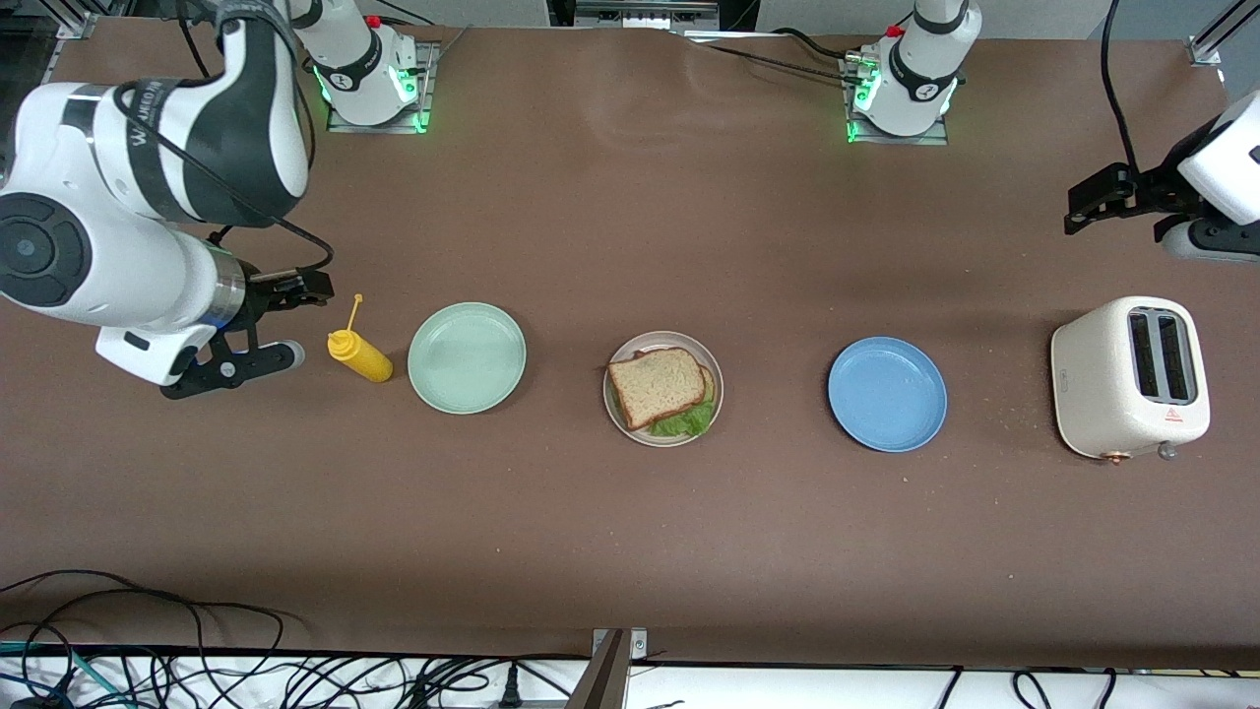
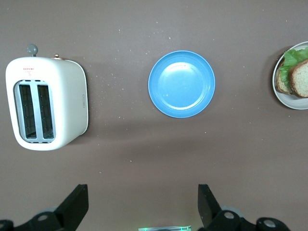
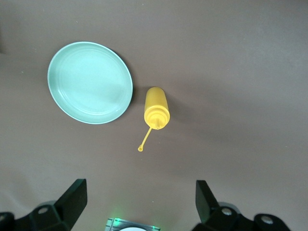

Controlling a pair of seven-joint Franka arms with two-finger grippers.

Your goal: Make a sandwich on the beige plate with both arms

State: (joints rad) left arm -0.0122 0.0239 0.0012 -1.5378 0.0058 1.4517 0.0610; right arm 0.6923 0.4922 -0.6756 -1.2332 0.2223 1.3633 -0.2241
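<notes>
The sandwich point(image 1: 661, 390) of tan bread slices and green lettuce is sitting on the round beige plate point(image 1: 714, 374) between a mint-green plate point(image 1: 467, 357) and a blue plate point(image 1: 887, 394). The right gripper point(image 1: 283, 325) is hanging over the table by a yellow squeeze bottle point(image 1: 358, 355), fingers spread and empty. The left gripper point(image 1: 1088, 211) is waiting above the table near a white toaster point(image 1: 1128, 379), fingers likewise apart.

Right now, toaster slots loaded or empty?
Empty. The toaster stands upright, and both its slots look dark with no bread showing in the left wrist view; the sandwich sits on the beige plate.

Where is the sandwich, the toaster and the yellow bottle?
sandwich point(image 1: 657, 386), front view, middle of the top bread slice.
toaster point(image 1: 1093, 379), front view, its cream top beside the slots.
yellow bottle point(image 3: 157, 106), right wrist view, its body.
</notes>
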